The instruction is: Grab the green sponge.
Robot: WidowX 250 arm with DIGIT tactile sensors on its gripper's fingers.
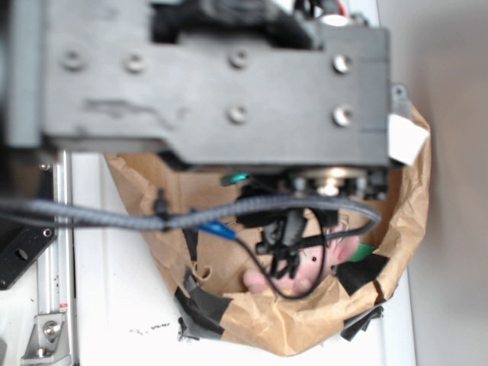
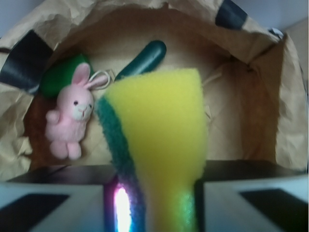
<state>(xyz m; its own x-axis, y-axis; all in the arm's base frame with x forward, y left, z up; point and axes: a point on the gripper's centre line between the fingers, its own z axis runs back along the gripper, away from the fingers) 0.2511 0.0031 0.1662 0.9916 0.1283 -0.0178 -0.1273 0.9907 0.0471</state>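
The sponge (image 2: 161, 130) is yellow with a dark green scouring side on its left. It fills the middle of the wrist view, and its lower end is pinched narrow between my fingers (image 2: 58, 200). My gripper (image 2: 154, 205) is shut on it and holds it over the inside of a brown paper bag (image 2: 251, 106). In the exterior view the gripper (image 1: 280, 248) hangs inside the bag (image 1: 282, 324), under the large grey arm body (image 1: 213, 76). The sponge is hidden there.
In the bag lie a pink plush bunny (image 2: 72, 116), a green rounded object (image 2: 58, 79) behind it and a dark green cucumber-like piece (image 2: 145, 58). Black tape patches (image 2: 21, 63) sit on the bag's rim. A cable (image 1: 114, 213) crosses the exterior view.
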